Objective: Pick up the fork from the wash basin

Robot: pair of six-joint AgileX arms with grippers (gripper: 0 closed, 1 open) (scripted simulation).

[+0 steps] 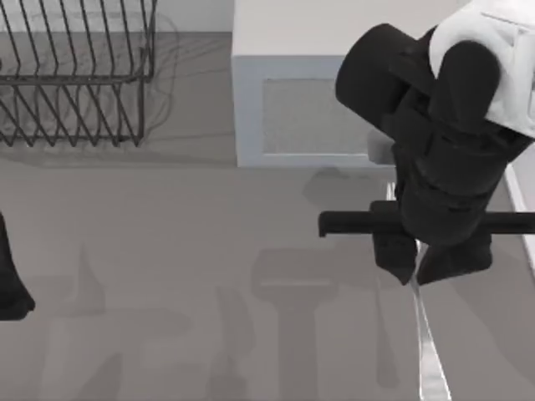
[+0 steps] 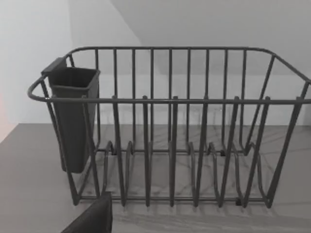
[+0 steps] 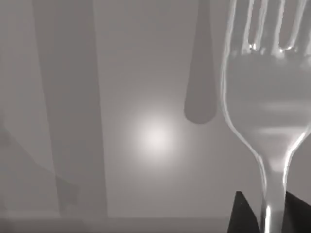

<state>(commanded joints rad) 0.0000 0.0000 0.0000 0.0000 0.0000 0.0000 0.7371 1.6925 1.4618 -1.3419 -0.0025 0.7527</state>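
The fork (image 1: 428,351) is a thin, pale silvery sliver at the right of the top view, its long end running toward the near edge. My right gripper (image 1: 418,276) reaches down over it, shut on the fork's handle. In the right wrist view the fork (image 3: 267,97) looms large with its tines pointing away. Its narrow neck passes between the two black fingertips (image 3: 243,216) of my right gripper (image 3: 269,221). The fork's shadow falls on the grey surface off to one side. My left gripper (image 1: 12,284) sits parked at the left edge of the top view.
A dark wire dish rack (image 1: 75,75) stands at the back left, and the left wrist view shows its dark cutlery cup (image 2: 73,121) on one end. A white block (image 1: 309,83) sits at the back centre. A pale raised edge (image 1: 522,209) runs along the right.
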